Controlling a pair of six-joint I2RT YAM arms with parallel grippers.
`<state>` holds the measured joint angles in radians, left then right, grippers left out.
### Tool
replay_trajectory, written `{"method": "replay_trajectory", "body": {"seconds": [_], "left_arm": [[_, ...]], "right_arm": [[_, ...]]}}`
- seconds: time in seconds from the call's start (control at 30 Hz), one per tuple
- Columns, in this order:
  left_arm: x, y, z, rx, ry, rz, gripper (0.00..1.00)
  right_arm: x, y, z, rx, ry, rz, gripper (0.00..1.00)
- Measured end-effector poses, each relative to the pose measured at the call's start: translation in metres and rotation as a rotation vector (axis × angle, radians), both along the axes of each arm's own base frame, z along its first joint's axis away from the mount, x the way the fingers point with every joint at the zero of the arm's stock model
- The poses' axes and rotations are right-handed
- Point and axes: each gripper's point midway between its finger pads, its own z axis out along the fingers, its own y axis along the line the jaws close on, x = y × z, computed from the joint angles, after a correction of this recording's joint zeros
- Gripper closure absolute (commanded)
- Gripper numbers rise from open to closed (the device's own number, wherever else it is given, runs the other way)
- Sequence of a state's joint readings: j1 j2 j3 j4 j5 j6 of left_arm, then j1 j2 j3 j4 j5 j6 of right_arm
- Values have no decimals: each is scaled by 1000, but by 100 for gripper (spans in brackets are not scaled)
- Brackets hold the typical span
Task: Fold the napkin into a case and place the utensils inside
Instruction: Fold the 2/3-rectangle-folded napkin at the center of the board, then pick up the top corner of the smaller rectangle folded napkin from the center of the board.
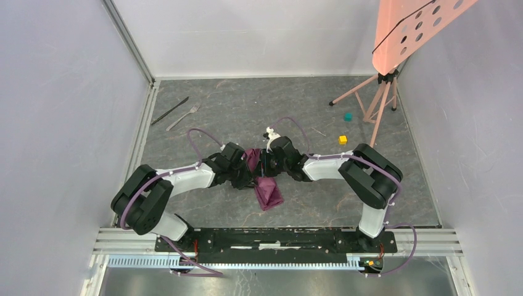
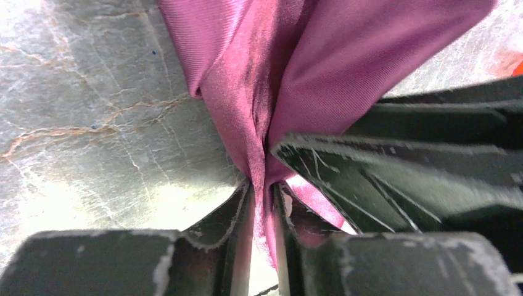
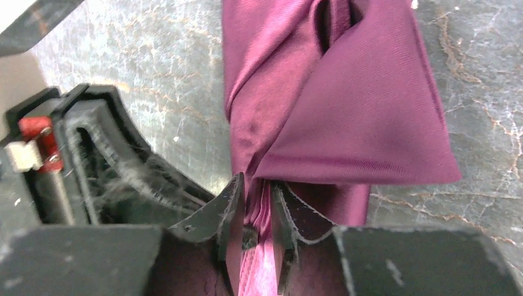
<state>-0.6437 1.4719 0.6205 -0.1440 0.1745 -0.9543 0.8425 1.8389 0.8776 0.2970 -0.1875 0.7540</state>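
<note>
Grey veined tabletop under pale walls. Just below the middle of the overhead view: napkin, bunched and creased, not yet a case, between jaws from both sides. Clamped narrow on a gathered fold, left gripper, with cloth fanning out toward the top of its wrist view. Slightly open and letting go of a pleated edge, right gripper, with a broad triangular flap spreading to the right of its frame. Both arms meeting over the cloth, so neither nearer. Cloth between and just below the two grippers, long axis roughly top to bottom of the overhead frame, loose tail pointing toward the arm bases. Resting on the surface.

Upper left of the overhead view: fork and knife, side by side, slanting up to the right, well apart from the cloth, on the left arm's side.

Likely step: folding, far from finished. Next move probably needs spreading the cloth flat before any neat crease.
</note>
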Motion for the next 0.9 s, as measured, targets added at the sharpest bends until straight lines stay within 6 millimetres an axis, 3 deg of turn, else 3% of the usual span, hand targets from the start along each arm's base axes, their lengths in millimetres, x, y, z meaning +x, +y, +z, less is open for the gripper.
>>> {"method": "replay_trajectory", "body": {"seconds": [0.2,0.33,0.4,0.5,0.77,0.9], "left_arm": [[0,2,-1,7,15,28,79],[0,2,-1,7,15,36,79],[-1,2,-1,7,15,41,80],[-1,2,-1,11,10,43,81],[-1,2,-1,20,-1,45,81],[0,2,-1,23,-5,46,81]], "right_arm": [[-2,-11,23,-27,-66,69,34],[10,-22,55,10,-137,80,19],[19,-31,67,32,-171,78,17],[27,-39,70,52,-178,78,16],[24,-61,42,116,-88,51,13],[26,-57,30,172,-45,54,18]]}}
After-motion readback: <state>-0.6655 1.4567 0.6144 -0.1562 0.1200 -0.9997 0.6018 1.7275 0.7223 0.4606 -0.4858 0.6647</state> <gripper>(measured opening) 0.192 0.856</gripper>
